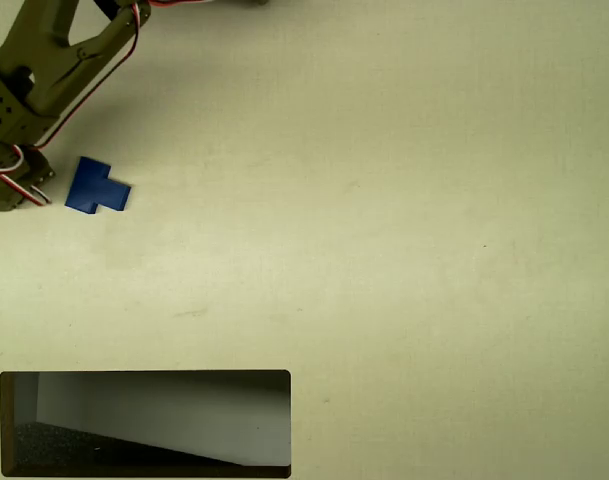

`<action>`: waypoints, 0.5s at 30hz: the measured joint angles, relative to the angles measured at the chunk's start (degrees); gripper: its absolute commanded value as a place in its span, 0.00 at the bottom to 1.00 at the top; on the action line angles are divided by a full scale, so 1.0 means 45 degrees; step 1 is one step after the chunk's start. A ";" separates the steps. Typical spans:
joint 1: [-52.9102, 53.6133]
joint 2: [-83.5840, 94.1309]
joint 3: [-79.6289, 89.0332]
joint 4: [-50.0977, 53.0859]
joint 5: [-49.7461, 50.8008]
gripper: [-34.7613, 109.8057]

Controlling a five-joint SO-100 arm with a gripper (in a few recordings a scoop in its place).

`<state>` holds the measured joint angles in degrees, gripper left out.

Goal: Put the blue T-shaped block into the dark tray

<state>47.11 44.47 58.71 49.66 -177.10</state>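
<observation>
Overhead view: block not yet picked up, tray waiting.

The blue T-shaped block (94,187) lies flat on the pale tabletop (404,220), well apart from the dark tray (144,376), which sits at the bottom edge almost straight below it. The hand (19,185) is just left of the block at the picture's edge, mostly cut off; whether it is released or clenched cannot be told. By this look, grasping, carrying and placing all remain.
</observation>
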 measured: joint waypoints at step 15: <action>-0.0098 0.5371 0.8594 -0.2285 0.0000 0.24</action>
<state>46.67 68.64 97.38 39.38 -177.10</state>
